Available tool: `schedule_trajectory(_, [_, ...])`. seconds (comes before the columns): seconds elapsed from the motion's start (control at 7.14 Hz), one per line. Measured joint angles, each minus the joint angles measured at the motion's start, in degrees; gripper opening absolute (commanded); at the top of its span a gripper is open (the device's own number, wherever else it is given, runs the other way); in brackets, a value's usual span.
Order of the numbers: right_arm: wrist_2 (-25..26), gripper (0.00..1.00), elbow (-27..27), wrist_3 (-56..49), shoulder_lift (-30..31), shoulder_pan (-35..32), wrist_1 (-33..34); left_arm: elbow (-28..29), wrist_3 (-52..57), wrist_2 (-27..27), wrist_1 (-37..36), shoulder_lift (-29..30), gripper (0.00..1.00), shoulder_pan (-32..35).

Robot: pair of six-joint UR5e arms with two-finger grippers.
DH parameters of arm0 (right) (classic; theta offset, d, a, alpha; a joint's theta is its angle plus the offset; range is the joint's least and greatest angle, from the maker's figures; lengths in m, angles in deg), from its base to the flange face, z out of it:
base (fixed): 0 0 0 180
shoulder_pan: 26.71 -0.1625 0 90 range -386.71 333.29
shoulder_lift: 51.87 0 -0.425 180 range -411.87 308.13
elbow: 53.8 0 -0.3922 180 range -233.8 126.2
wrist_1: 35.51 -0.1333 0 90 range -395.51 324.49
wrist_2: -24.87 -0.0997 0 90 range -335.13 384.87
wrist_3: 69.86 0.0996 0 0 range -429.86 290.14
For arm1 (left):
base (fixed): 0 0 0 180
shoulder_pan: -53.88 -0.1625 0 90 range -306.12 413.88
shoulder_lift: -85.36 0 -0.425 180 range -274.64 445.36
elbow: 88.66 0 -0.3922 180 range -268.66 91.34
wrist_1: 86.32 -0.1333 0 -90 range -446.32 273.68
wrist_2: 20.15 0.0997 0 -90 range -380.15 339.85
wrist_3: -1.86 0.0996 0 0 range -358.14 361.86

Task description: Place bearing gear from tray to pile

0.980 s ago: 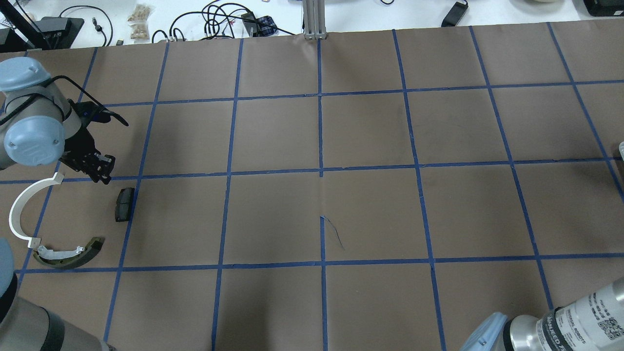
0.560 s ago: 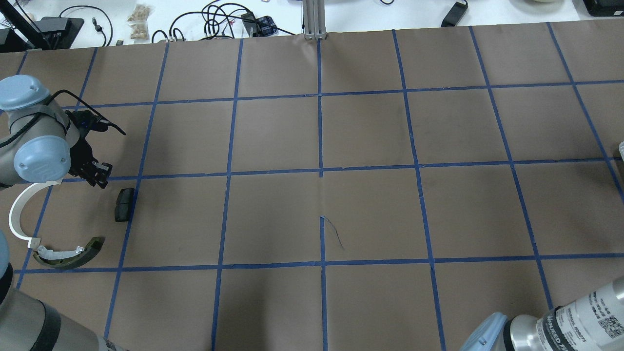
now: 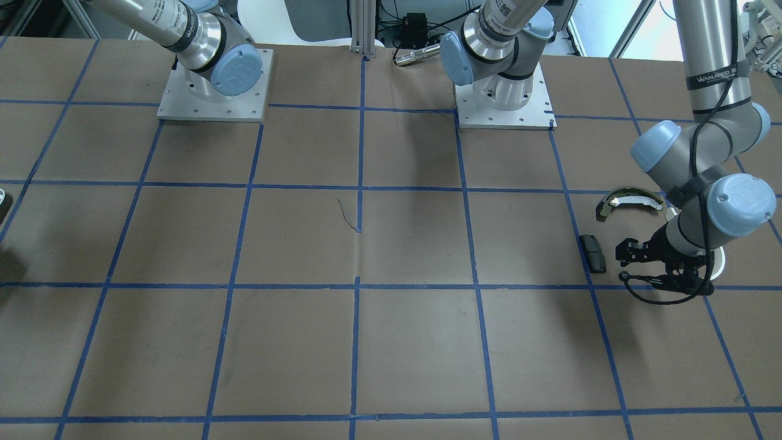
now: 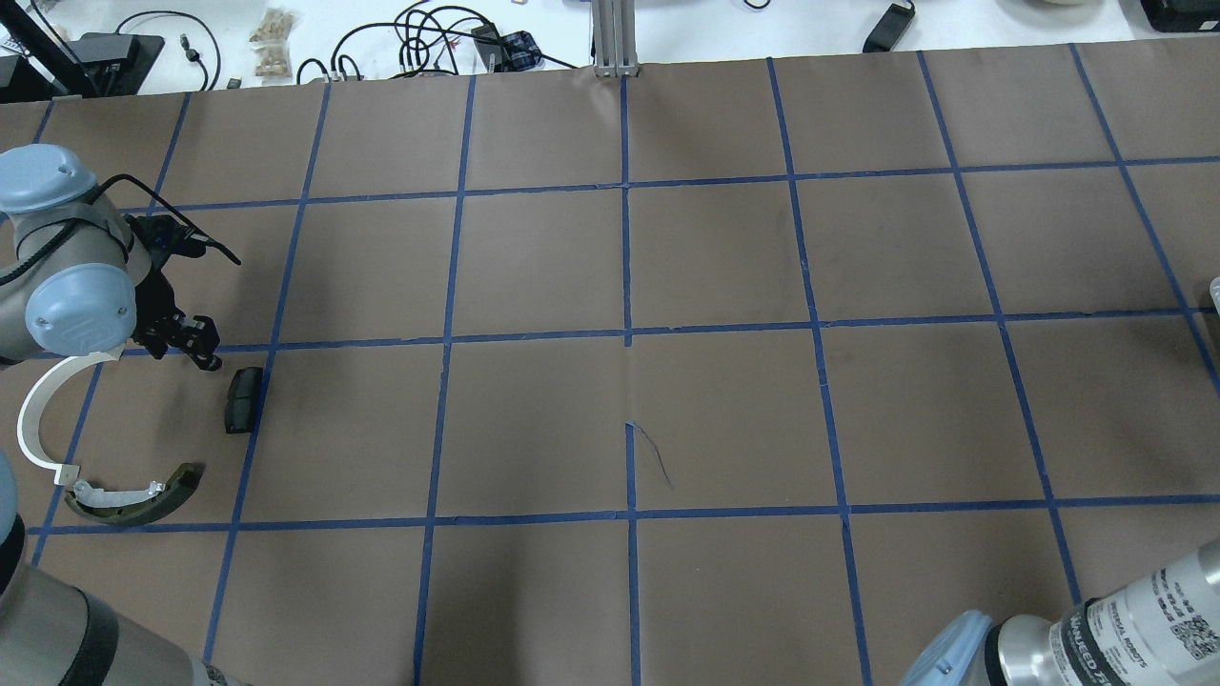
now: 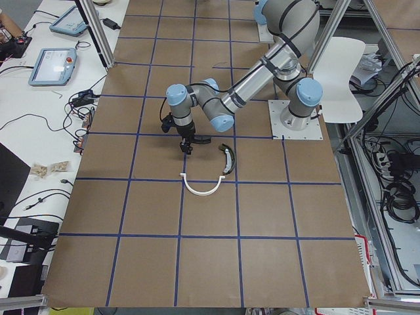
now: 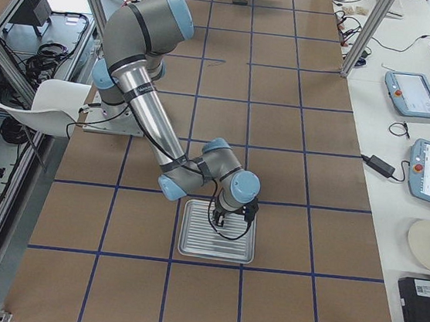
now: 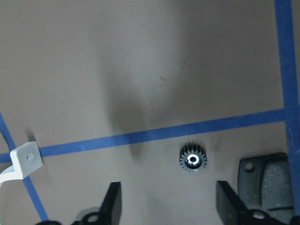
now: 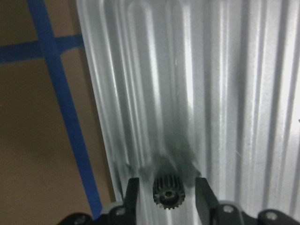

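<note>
In the right wrist view a small black bearing gear (image 8: 167, 191) lies on the ribbed metal tray (image 8: 225, 93). My right gripper (image 8: 166, 183) is open, one finger on each side of the gear with gaps. The exterior right view shows this gripper (image 6: 227, 223) low over the tray (image 6: 190, 244). My left gripper (image 7: 168, 187) is open and empty over the pile. Another small black gear (image 7: 193, 159) lies on the paper just beyond its fingers, beside the black pad (image 7: 267, 183). The pile holds the pad (image 4: 244, 398), a white half-ring strip (image 4: 33, 419) and an olive-and-white shoe (image 4: 133, 495), by the left gripper (image 4: 195, 345).
Brown paper with a blue tape grid (image 4: 627, 333) covers the table. The two arm bases (image 3: 214, 85) stand at the robot's side. Cables and small items (image 4: 429, 38) lie beyond the table's far edge. The tray's left rim meets the paper (image 8: 28, 140).
My left arm has shifted slightly left and toward the black pad, and is still moving. The pile's parts have not moved.
</note>
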Motion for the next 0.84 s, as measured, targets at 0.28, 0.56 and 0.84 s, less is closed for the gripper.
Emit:
schedule_trajectory(0.28, [0.6, 0.0, 0.0, 0.0, 0.1, 0.0, -0.3, 7.3, -4.7, -0.9, 13.4, -2.3, 0.98, 3.4])
schedule_trajectory(0.56, [2.4, 0.0, -0.9, -0.1, 0.5, 0.0, -2.2, 16.2, -17.0, -4.4, 28.5, -3.7, 0.98, 9.4])
schedule_trajectory(0.84, [2.6, 0.0, -2.8, 0.0, 2.1, -0.2, -5.0, 21.8, -29.4, -6.4, 36.3, -6.1, 0.98, 17.2])
